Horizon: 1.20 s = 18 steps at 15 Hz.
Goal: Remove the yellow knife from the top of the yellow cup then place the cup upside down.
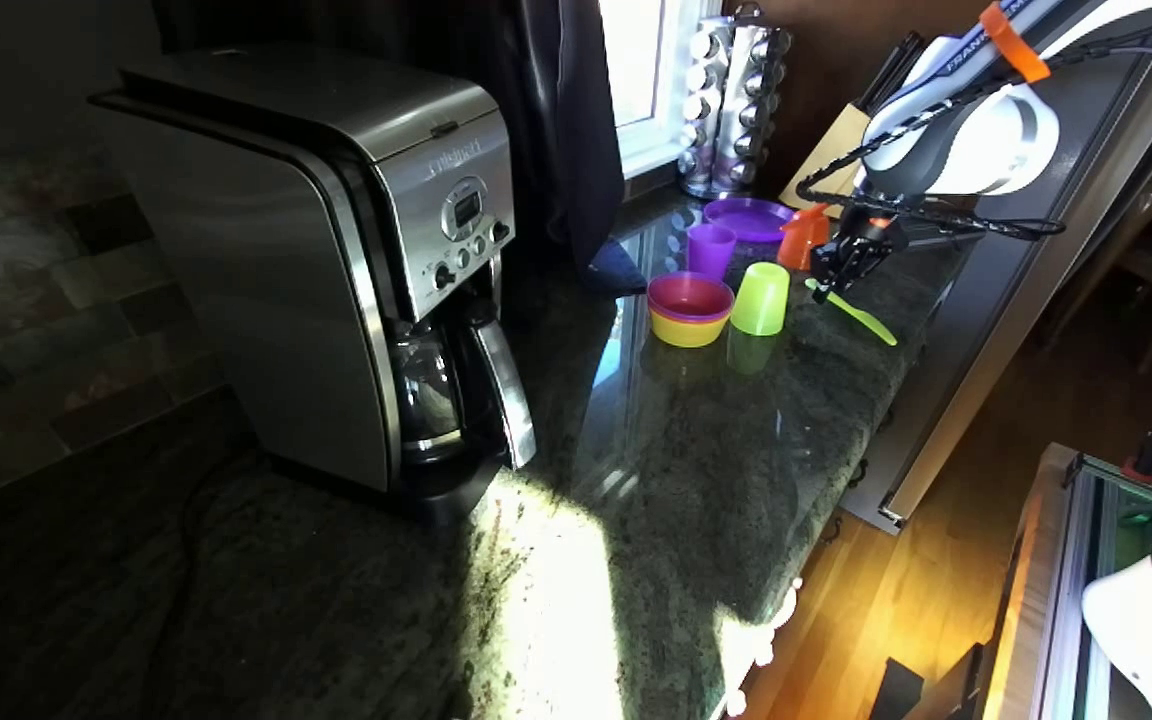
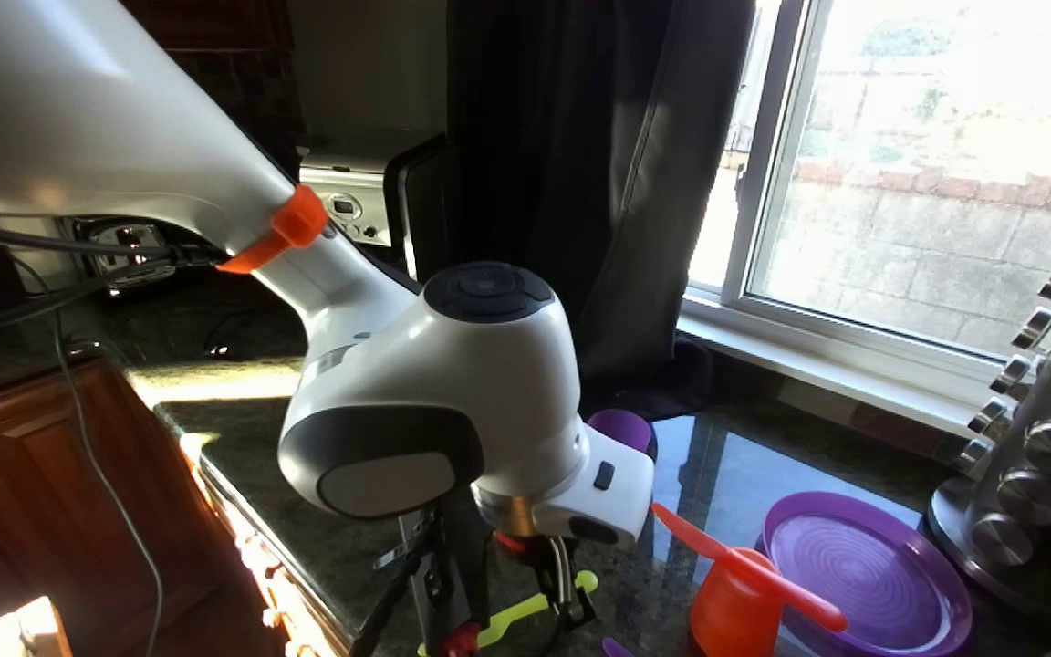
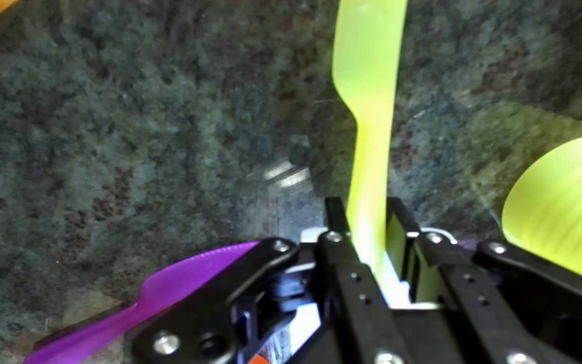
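The yellow knife is between my fingertips in the wrist view, its blade pointing away from the gripper. The jaws are nearly as narrow as its handle, and it appears raised a little above the counter. In an exterior view the knife reaches out from below my gripper. It also shows partly behind the fingers. The yellow cup stands to the side of the gripper, narrower end up, with nothing on top. The wrist view shows only part of the cup; it is hidden behind the arm in one exterior view and clearly visible in the other.
Stacked bowls stand beside the cup, with a purple cup behind. A purple plate and an orange cup topped by an orange knife are nearby. A purple knife lies near the gripper. The coffee maker stands farther away.
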{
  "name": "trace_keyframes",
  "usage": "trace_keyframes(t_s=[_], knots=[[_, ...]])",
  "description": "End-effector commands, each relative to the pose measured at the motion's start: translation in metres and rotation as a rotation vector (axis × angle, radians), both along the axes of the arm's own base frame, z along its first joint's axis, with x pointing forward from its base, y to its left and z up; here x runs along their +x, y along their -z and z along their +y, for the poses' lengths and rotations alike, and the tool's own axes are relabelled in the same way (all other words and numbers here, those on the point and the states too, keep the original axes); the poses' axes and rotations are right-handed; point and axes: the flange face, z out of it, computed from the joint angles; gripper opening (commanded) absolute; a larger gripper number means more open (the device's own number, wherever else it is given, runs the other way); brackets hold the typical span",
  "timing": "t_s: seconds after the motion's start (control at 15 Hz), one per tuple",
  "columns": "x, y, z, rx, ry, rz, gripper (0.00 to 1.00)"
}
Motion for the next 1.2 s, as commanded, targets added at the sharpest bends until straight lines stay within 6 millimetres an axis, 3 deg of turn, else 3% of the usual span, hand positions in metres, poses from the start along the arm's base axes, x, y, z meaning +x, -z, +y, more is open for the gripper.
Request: trace_keyframes(t_s=[0.0,0.4,0.73,1.13], knots=[[0.013,0.012,-0.004,-0.012,0.002,0.003,0.55],[0.019,0.002,0.002,-0.021,-0.014,-0.005,0.99],[0.021,-0.007,0.005,-0.048,0.029,0.001,1.00],[0.028,-0.017,0.012,0.033,0.263,-0.004,1.00]])
